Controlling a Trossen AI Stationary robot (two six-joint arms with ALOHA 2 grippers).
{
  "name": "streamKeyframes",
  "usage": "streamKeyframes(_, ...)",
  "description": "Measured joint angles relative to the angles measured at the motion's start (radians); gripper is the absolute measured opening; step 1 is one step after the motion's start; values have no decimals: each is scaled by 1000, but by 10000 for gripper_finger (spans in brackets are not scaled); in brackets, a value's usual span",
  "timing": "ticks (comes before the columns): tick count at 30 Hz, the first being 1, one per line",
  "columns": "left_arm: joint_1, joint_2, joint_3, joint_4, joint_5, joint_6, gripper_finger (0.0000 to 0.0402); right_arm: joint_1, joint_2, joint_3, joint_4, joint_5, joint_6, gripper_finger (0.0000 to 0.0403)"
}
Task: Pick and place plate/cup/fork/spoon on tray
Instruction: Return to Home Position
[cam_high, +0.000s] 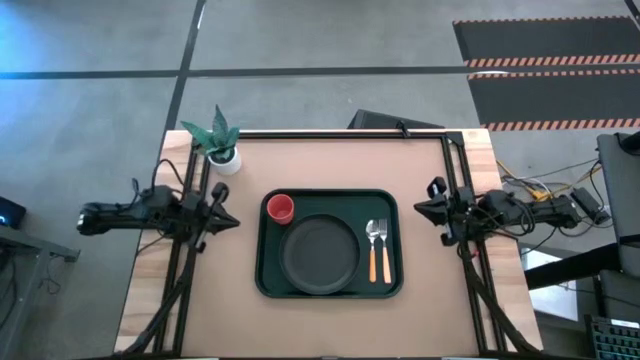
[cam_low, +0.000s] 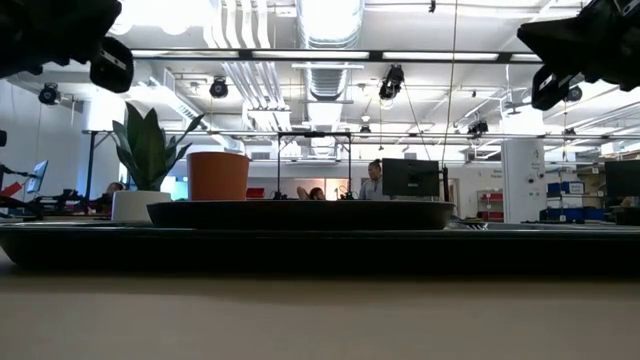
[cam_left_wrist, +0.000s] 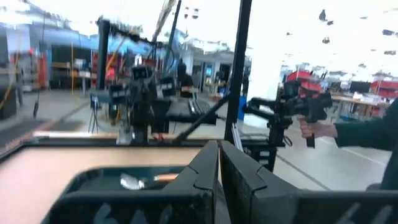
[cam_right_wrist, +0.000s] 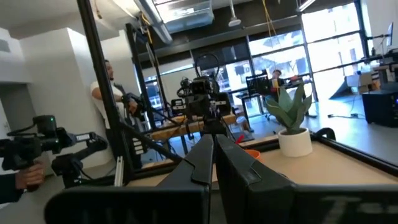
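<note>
The dark green tray (cam_high: 266, 282) lies in the middle of the table. On it rest the dark plate (cam_high: 320, 254), the red cup (cam_high: 281, 208) at its far left corner, and the fork (cam_high: 372, 249) and spoon (cam_high: 383, 248) side by side at its right, orange handles toward the near edge. My left gripper (cam_high: 228, 221) hangs shut and empty above the table left of the tray. My right gripper (cam_high: 424, 207) hangs shut and empty right of the tray. The low view shows the cup (cam_low: 218, 176) and plate (cam_low: 300, 214) on the tray (cam_low: 320, 245).
A white pot with a green plant (cam_high: 222, 146) stands at the table's far left corner. A black frame (cam_high: 340, 133) runs along the far edge and down both sides. A person's hand (cam_left_wrist: 314, 129) holds a device beyond the table.
</note>
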Motion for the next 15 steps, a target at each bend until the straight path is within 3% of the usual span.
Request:
streamKeyframes(5,0,3,-119,156,0,-11,0,0,0,1,-4,0,-7,9)
streamKeyframes(15,0,24,-119,150,-9,-10,0,0,3,1,-4,0,-5,9)
